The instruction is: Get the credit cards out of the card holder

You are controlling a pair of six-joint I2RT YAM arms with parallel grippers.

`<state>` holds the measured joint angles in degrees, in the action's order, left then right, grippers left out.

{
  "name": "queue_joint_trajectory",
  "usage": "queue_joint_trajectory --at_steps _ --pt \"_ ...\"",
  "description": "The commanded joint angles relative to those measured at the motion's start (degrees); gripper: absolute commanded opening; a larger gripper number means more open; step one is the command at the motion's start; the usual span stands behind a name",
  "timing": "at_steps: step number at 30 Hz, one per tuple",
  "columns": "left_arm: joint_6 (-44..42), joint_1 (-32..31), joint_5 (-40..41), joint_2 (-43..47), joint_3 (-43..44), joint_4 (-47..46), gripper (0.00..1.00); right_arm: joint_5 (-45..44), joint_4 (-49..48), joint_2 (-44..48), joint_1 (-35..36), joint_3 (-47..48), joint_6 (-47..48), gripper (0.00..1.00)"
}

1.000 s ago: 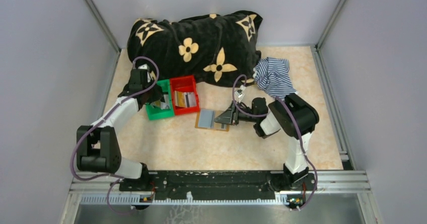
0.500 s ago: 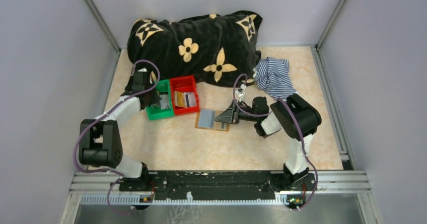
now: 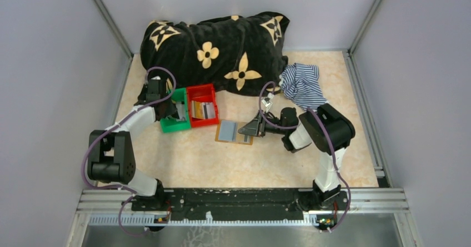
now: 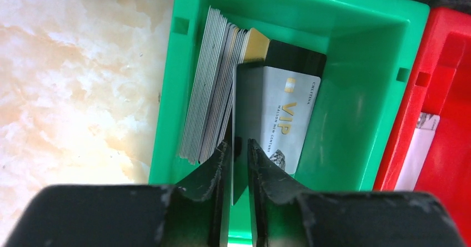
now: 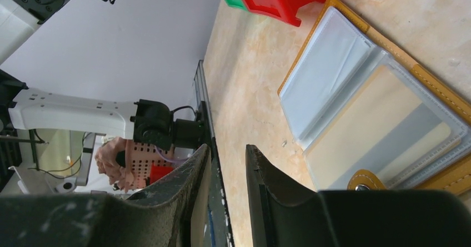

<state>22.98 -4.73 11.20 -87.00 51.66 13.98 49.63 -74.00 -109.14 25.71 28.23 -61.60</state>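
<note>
1. seen from above, the card holder (image 3: 233, 131) lies open on the table (image 3: 222, 164), just in front of the red bin (image 3: 205, 122) and to the right of the green bin (image 3: 173, 127). the left gripper (image 3: 176, 111) dips into the green bin. the right gripper (image 3: 248, 129) sits low at the holder's right edge, and i cannot tell whether it touches. a black blanket (image 3: 216, 41) with yellow flowers is heaped at the back, with a striped cloth (image 3: 302, 83) beside it.
2. from the left wrist, credit cards (image 4: 208, 91) stand on edge along the left wall of the green bin (image 4: 344, 64), and a grey "vip" card (image 4: 283, 119) leans next to them. the jaws of the left gripper (image 4: 237, 144) stand a narrow slit apart with one dark card (image 4: 247, 102) edge-on between them. i cannot tell whether they pinch it or merely flank it. the red bin (image 4: 444, 53) is alongside.
3. from the right wrist, the jaws of the right gripper (image 5: 228, 147) are parted with nothing between them. the card holder (image 5: 333, 64) lies flat and open just beside them, with a tan border and a grey-blue panel. a yellowish-grey card (image 5: 389, 130) shows through its clear pocket, and its snap tab (image 5: 361, 187) is close to the nearer finger.
</note>
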Motion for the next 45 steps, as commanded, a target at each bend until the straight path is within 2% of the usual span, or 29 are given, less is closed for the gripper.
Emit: queue_joint_trajectory --at_steps 1,12,19,23,28,32,37,42,45 --pt "0.8 0.5 4.5 0.5 0.5 2.6 0.23 0.6 -3.9 -0.3 -0.3 -0.2 0.4 0.30" --pt "1.1 0.5 3.1 2.8 0.4 2.3 0.25 0.7 -4.5 -1.0 -0.3 -0.2 0.0 0.30" --pt "0.5 -1.7 -0.4 14.4 -0.8 -0.6 0.28 0.3 -2.3 0.3 -0.3 -0.1 1.3 0.30" --pt "-1.5 -3.3 -5.8 21.7 -1.0 -3.3 0.33 -1.8 9.0 3.8 -0.3 0.7 7.2 0.30" --pt "-2.4 -9.0 -11.0 25.1 -0.1 -4.6 0.33 -9.7 32.8 10.5 -0.3 4.3 20.8 0.31" --pt "-2.7 -20.0 -10.5 22.4 -1.4 -9.7 0.33 -17.4 47.0 17.2 -0.3 7.4 29.2 0.33" --pt "-2.0 -29.9 -12.9 12.3 -3.8 -17.9 0.32 -22.9 54.0 21.8 -0.3 8.9 32.0 0.34" --pt "1.1 -32.5 -18.3 4.5 -6.3 -27.2 0.32 -24.0 57.4 22.6 -0.3 9.4 33.0 0.34" --pt "1.7 -32.6 -17.2 1.1 -7.0 -29.3 0.32 -25.7 58.6 23.5 -0.3 9.2 33.2 0.34"
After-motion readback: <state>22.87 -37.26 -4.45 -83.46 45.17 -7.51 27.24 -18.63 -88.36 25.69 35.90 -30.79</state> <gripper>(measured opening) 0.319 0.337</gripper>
